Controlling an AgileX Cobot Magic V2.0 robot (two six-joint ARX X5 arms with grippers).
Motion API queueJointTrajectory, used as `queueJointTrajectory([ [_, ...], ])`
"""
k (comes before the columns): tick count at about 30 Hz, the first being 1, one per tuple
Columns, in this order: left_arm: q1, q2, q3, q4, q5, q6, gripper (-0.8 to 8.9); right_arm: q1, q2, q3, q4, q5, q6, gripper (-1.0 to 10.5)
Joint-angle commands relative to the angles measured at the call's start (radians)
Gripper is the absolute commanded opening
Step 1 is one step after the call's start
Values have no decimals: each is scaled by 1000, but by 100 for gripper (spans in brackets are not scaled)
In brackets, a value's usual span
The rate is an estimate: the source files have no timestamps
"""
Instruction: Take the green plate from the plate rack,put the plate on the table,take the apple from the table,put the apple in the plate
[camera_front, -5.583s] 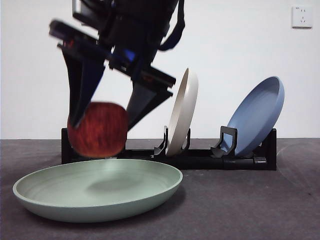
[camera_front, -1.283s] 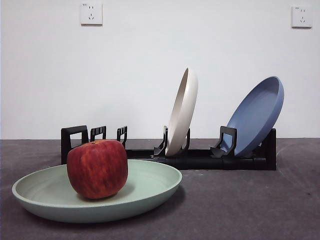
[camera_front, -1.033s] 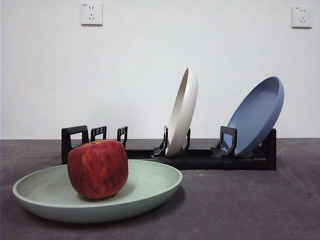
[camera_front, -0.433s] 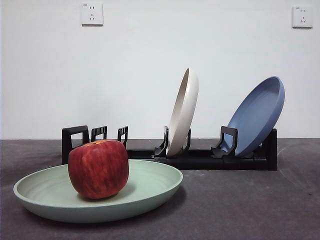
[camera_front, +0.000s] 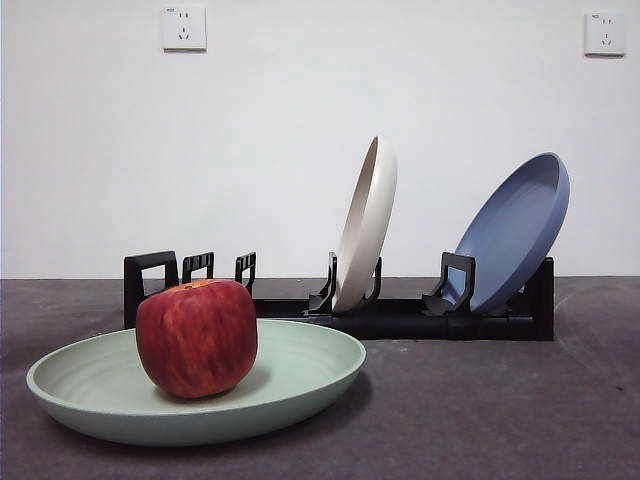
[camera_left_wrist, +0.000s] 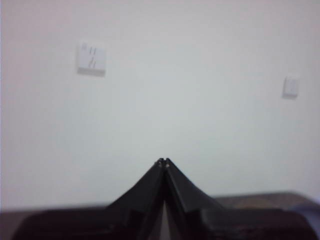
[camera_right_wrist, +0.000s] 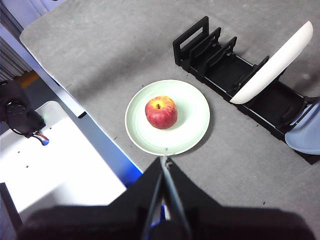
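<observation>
Apple (camera_front: 197, 338) seen upright inside the green plate (camera_front: 300, 385), about midway between the plate's left and right edges in the front view; roughly central as seen in the right wrist view (camera_right_wrist: 161, 112). Stem dimple and yellow-orange patch at the top.

Green plate (camera_right_wrist: 192, 125) laid flat on the tabletop (camera_front: 480, 410), just in front of the plate rack (camera_front: 400, 318) and not touching it.

Plate rack (camera_right_wrist: 220, 75) noted behind the plate: long, black, with empty prongs at the end nearest the apple. A cream-white plate (camera_front: 365, 225) is held almost upright in a middle slot; a blue plate (camera_front: 515, 232) is leaned back at the far end, tilted more strongly.

Right pincer (camera_right_wrist: 165, 161) held high above the tabletop, well apart from the plate, its jaws pressed together on nothing. Left pincer (camera_left_wrist: 163, 162) raised and pointed at the white wall, jaws likewise closed tip to tip, empty. Neither pincer is seen in the front view.

Two wall sockets (camera_front: 184, 27) observed on the wall behind the rack.
</observation>
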Motion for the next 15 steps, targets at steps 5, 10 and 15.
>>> queueJointTrajectory([
  [5, 38, -217, -360, 26, -2, -6, -4, 1, -1, -6, -24, 5, 8, -12],
  [10, 45, -273, -459, -7, -3, 2, -4, 1, 0, -6, -24, 5, 8, -12],
  [15, 46, -273, -459, -170, -9, 59, -4, 1, 5, -6, -24, 11, 8, -12],
])
